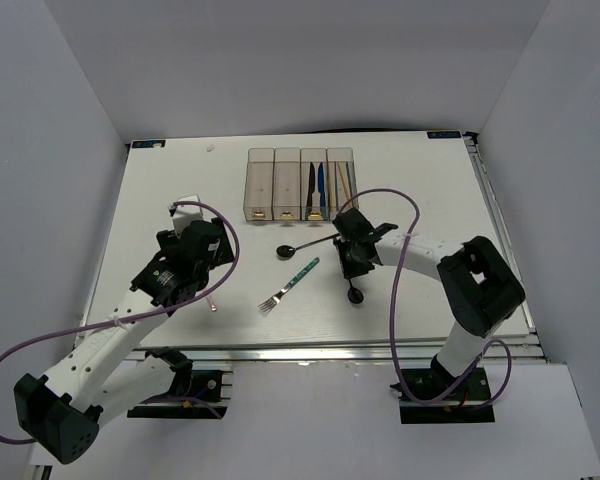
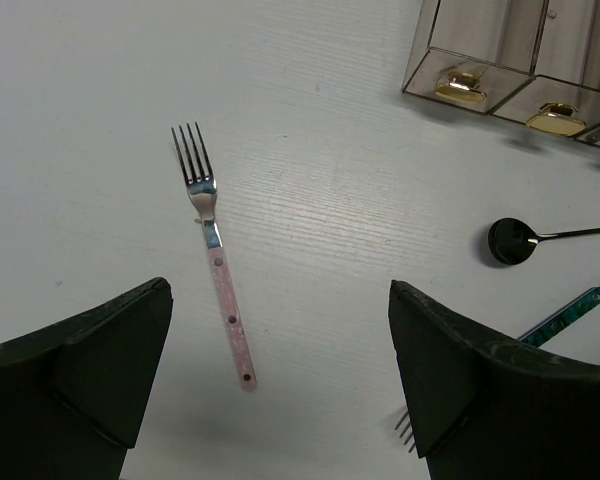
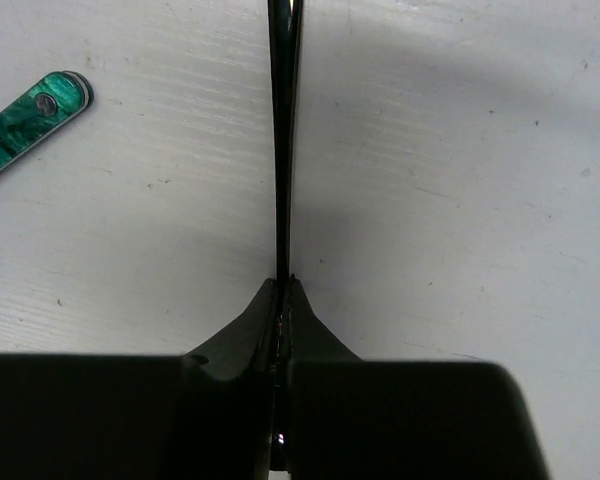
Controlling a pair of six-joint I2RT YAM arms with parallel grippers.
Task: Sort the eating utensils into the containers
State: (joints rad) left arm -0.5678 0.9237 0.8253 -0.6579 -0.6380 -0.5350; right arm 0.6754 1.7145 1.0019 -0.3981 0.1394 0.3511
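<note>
Reader: Right gripper (image 3: 282, 285), what state?

Legend: Closed tight. Its two fingers pinch the thin handle of a black spoon (image 1: 285, 250), whose bowl points toward the near table edge, on the table (image 1: 180, 200) just in front of the containers (image 1: 261, 185).

Reader: And the left gripper (image 2: 280, 300)?

Legend: Spread wide and holding nothing. It hangs over a pink-handled fork (image 2: 225, 300), which lies flat between the two fingers in the wrist view, tines pointing away.

Reader: Where do the other utensils lie?

Legend: A teal-handled fork (image 1: 292, 283) rests on the table between the two arms, its handle end near the gripped spoon's handle. A second black spoon (image 1: 355, 296) lies to the left of the right gripper. Of the four joined bins, the third from the left holds a black knife (image 1: 309, 188) and a blue knife (image 1: 320, 190). The fourth holds chopsticks (image 1: 342, 185). The two left bins show no utensils.
</note>
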